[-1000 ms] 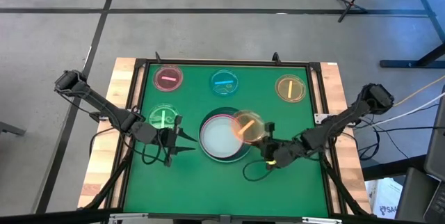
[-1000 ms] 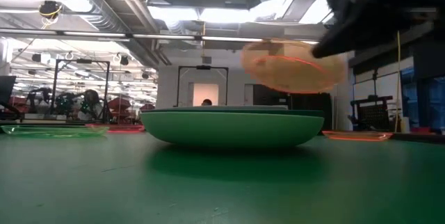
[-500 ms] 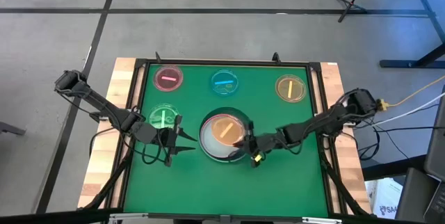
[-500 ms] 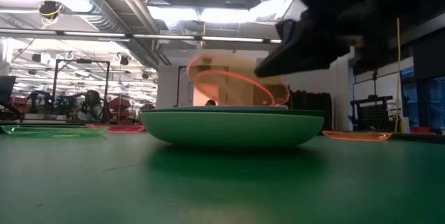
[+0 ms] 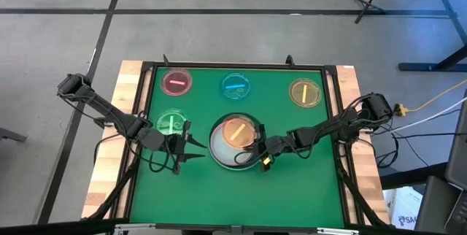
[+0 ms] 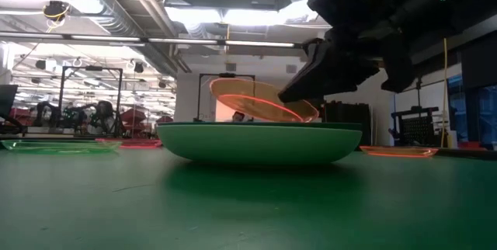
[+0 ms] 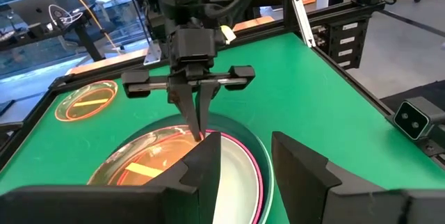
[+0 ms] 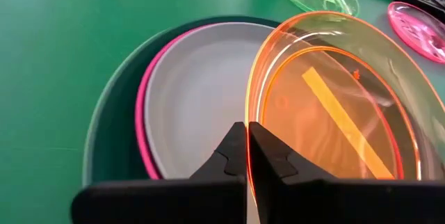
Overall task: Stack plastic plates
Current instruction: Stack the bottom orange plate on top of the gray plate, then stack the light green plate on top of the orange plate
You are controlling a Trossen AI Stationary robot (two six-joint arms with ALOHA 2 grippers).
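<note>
A stack of large plates (image 5: 221, 155) sits mid-table, the pale grey-white plate (image 8: 195, 106) on top, with a pink rim (image 8: 141, 116) and a dark green rim (image 8: 111, 123) showing around it. My right gripper (image 5: 255, 149) is shut on a small amber plate (image 5: 235, 133) over this stack. My left gripper (image 5: 198, 149) waits open just left of the stack, touching nothing. Small pink (image 5: 176, 82), blue (image 5: 235, 86), amber (image 5: 305, 92) and green (image 5: 171, 123) plates lie flat on the mat. My right gripper pinches the amber plate's rim (image 8: 252, 123) between its two fingers, on the plate's right side. The fingers (image 7: 198, 116) reach in from the table's right, slanting down. The plate (image 6: 256, 101) is tilted over the grey-white plate. Whether its low edge touches that plate, I cannot tell.
A green mat (image 5: 292, 191) with a raised dark frame (image 5: 241, 66) covers the table. The small plates line its far side and left side. Bare mat lies along the near edge and right of the stack. Cables run beside both arms.
My right gripper has carried the amber plate toward the table's left, from over the stack's right edge to above its middle. It has also come down, so the plate now sits tilted just above the grey-white plate.
</note>
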